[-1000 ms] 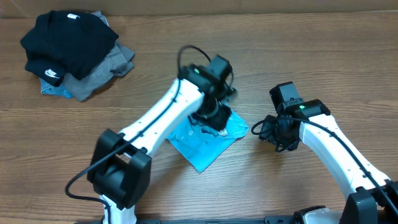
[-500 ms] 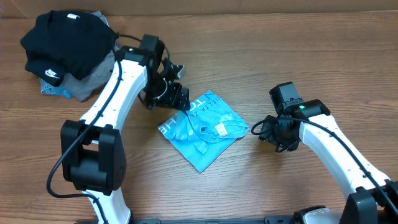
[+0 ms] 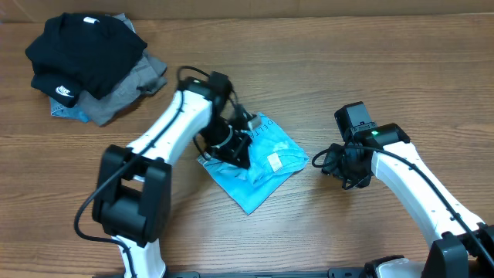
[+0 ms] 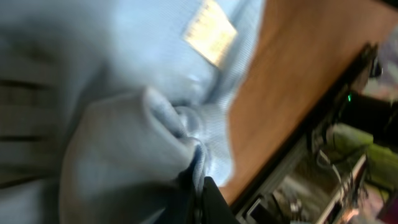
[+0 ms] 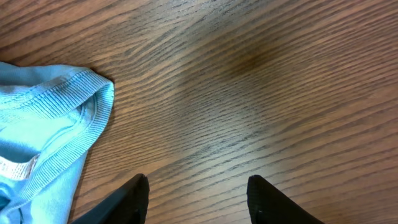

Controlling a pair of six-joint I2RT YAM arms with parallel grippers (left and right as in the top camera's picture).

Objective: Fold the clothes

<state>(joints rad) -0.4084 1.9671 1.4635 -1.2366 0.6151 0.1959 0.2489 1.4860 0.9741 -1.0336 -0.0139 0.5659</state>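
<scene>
My left gripper (image 3: pixel 234 148) had been off the shirt (image 3: pixel 282 171) half a second before, jaws apart, up toward the far left. Now it was back down on the shirt's left half and the jaws had come together. In the left wrist view a fold of blue cloth (image 4: pixel 124 143) bunched right at my fingertips (image 4: pixel 202 194), so I took it that I had pinched the shirt and not closed on air. How many layers I had caught, I could not tell.

The shirt lay mid-table (image 3: pixel 347 69) as a small diamond-shaped packet, its printed text partly under my arm. It sat well apart from the pile (image 3: pixel 85 58) of dark garments at the far left corner.

My right gripper (image 3: pixel 333 166) had not stirred. Its fingers (image 5: pixel 134 199) stood about half apart over bare wood, holding nothing, just right of the shirt's ribbed edge (image 5: pixel 93 93).

To my mind that fresh pinch meant the next fold was starting. The folding looked well along, and what remained was to lift this edge and lay it over.
</scene>
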